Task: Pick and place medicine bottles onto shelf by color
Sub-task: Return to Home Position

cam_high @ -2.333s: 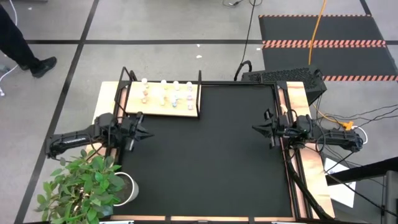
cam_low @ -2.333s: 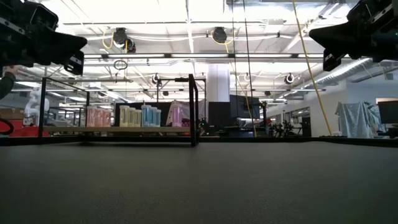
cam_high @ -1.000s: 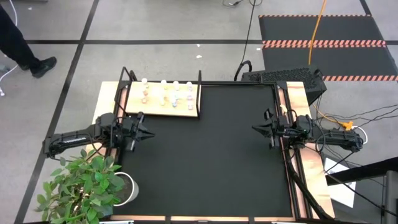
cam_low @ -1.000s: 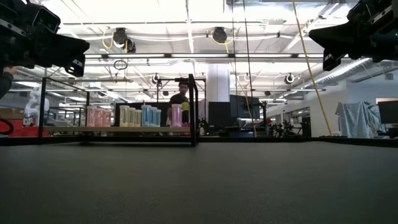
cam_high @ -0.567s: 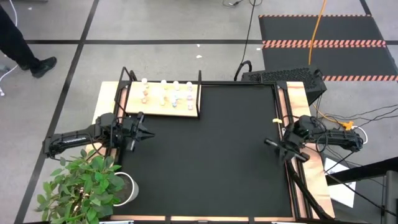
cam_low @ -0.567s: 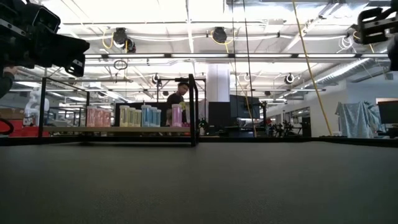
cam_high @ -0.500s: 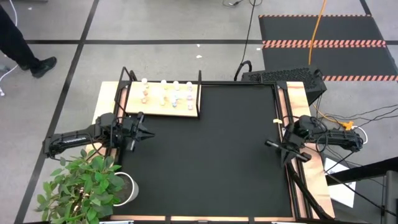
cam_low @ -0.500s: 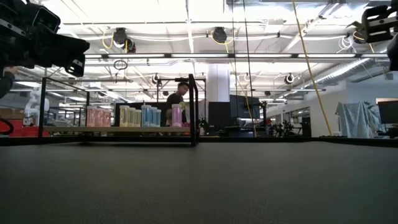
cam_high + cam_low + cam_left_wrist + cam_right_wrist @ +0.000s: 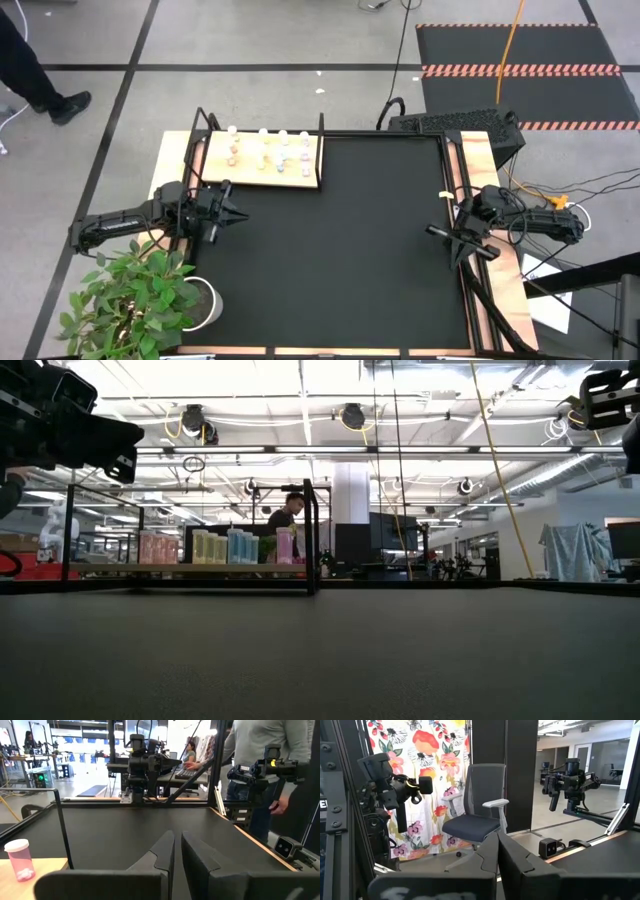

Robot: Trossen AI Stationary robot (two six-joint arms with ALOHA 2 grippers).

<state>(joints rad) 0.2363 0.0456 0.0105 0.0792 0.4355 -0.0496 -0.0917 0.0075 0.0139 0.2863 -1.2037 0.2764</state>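
The bottles (image 9: 268, 150), pink, yellow and blue, stand in rows on the shelf (image 9: 260, 178) at the bench's far left corner. The left jaws hang near the shelf over the left edge of the black mat (image 9: 330, 260), nearly pressed together and empty. The right jaws, likewise closed on nothing, sit at the mat's right edge.

Upper left of frame: shelf (image 9: 260, 177) w/ medicine bottles (image 9: 268, 150) on it, at mat's (image 9: 330, 260) upper-left corner. Just below shelf: left gripper (image 9: 232, 208). Opp., at mat's right edge: right gripper (image 9: 437, 232).
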